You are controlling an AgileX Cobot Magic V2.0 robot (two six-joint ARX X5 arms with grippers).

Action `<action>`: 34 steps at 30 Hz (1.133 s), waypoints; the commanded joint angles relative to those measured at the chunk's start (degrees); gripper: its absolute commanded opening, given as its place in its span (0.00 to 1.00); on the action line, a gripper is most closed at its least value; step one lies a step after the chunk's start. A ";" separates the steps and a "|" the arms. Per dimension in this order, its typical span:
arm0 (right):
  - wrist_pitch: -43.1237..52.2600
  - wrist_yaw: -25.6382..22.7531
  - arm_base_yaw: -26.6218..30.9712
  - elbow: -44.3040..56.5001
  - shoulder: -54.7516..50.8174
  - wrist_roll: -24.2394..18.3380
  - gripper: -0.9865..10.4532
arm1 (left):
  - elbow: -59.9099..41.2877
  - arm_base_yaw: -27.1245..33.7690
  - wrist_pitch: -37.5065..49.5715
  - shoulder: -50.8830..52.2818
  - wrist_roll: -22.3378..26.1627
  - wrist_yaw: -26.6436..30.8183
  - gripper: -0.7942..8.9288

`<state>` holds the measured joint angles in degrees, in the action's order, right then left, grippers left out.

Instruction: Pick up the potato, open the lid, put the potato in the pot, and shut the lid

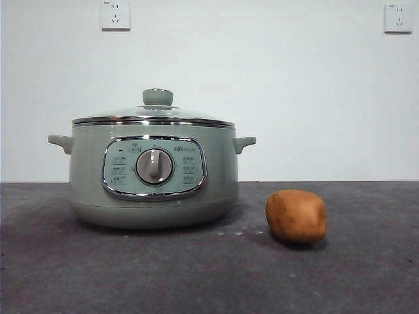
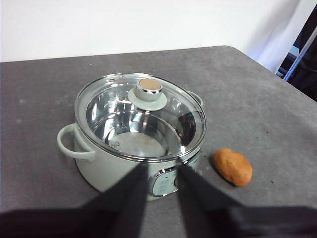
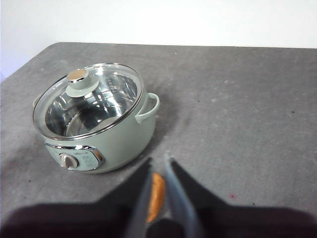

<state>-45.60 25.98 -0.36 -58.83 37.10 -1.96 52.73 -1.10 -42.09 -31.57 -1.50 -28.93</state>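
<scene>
While lidded, both fingers (image 2: 161,181) part only slightly, empty.

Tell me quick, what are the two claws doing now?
Left gripper: slightly open, empty, held high and back from the pale green cooker pot.
Right gripper: nearly shut, empty, held high and back from the orange-brown potato.

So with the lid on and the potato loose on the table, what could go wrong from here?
The potato is rounded and smooth; it may roll or slip when the right claw closes on it.

The lid offers only a small knob; the left claw could mis-grip it, letting the glass tilt or clatter on the pot.
</scene>
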 commanded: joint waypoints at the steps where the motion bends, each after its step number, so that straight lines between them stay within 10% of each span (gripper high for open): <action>1: 0.11 0.26 -0.07 -0.28 -0.13 -0.13 0.44 | 0.33 -0.13 -0.07 0.00 0.63 -0.24 0.65; 5: -0.24 0.22 -0.07 -0.37 0.24 0.42 0.64 | 1.46 -0.13 -0.52 -0.31 0.63 -0.26 0.67; 26: -0.74 2.91 -4.85 -0.87 9.73 1.53 0.64 | 4.92 -0.13 -2.86 -3.45 0.66 -0.22 0.67; 34: 1.33 -2.78 -12.79 -0.94 23.93 1.55 0.64 | 4.92 -0.13 -2.89 -3.74 0.63 -0.22 0.67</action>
<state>-44.36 23.22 -12.99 -59.51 60.69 -0.64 57.60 -1.10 -45.39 -35.40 -1.13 -29.06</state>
